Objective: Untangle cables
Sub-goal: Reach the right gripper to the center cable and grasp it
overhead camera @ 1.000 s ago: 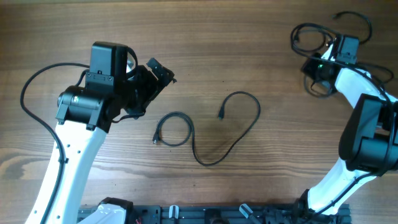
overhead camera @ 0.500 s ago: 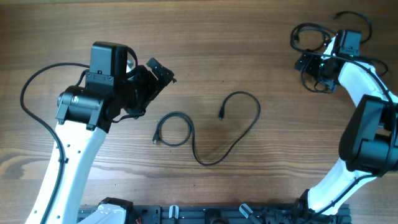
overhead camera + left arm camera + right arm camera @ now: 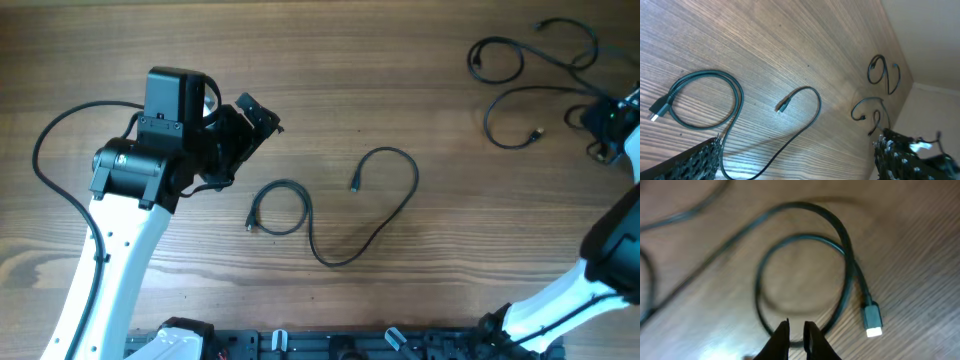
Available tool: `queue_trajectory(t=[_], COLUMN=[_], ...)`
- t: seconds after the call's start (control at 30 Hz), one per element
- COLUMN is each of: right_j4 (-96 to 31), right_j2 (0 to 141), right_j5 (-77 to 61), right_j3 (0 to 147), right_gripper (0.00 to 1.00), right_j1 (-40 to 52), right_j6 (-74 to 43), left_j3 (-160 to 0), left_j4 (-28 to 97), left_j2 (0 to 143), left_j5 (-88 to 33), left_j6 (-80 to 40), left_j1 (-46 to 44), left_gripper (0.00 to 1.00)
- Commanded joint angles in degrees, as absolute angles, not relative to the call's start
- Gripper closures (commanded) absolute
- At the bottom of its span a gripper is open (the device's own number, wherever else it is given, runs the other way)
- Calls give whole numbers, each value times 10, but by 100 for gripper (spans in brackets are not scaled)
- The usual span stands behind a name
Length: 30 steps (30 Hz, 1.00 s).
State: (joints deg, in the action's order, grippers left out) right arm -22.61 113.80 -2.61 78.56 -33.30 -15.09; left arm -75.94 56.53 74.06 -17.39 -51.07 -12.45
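So, the right pincer [image 3: 796, 330] was caught with its two fingers drawn nearly together, only a thin slit left between them. The tips were planted right over the bottom arc of a looped cable [image 3: 844, 270]. Whether that cord was actually pinched couldn't be told, since the shot was pretty blurred. The loop was curled just ahead of the tips, and its plug [image 3: 872, 321] was laid close by, to the right in the wrist view, flat on the wooden table [image 3: 920, 240]. Further ahead, more cord was seen only as smeared dark streaks. From overhead, that pincer was found at the far right edge, with the other loose cables [image 3: 497, 60] spread out as separate loops near it, toward the table's far corner. The left pincer [image 3: 799, 142] was held spread wide above the table. Ahead of it a long cable [image 3: 812, 107] was laid out in an S, with one end coiled into a ring [image 3: 705, 100] nearest its fingers and the other plug end [image 3: 781, 106] a bit further out. The loose cables were seen well beyond that.
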Motion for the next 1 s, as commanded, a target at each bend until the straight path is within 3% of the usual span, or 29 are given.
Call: queue_trajectory(t=[0.0, 0.07, 0.13, 0.27, 0.4, 0.5, 0.63, 0.87, 0.97], right_j4=[-209, -206, -222, -267, -369, -489, -634, -461, -430], right_j2=[1197, 1197, 1153, 986, 811, 762, 774, 777, 820], right_j5=[-11, -20, -32, -141, -384, -444, -388, -320, -249], right_j3=[785, 787, 804, 838, 838, 838, 784, 574, 564], right_gripper=[86, 83, 69, 21, 7, 5, 7, 8, 11], right_j1=[-335, -335, -335, -334, -333, -290, -154, 141, 254], right_j6=[-150, -156, -161, -168, -170, -164, -163, -216, -232], left_j3=[-761, -761, -761, -761, -761, -761, -761, -761, -761], left_j4=[564, 564, 564, 565, 578, 593, 629, 663, 667], left_j2=[743, 743, 743, 743, 743, 743, 748, 797, 816], left_j5=[-166, -167, -167, -166, -145, -85, -33, -20, -18], left_j6=[-497, -497, -497, -497, -497, -497, -496, -494, -481], left_j1=[-128, -128, -128, -128, -128, -128, -114, -36, -11], left_gripper=[0, 0, 0, 0, 0, 0, 0, 0, 0])
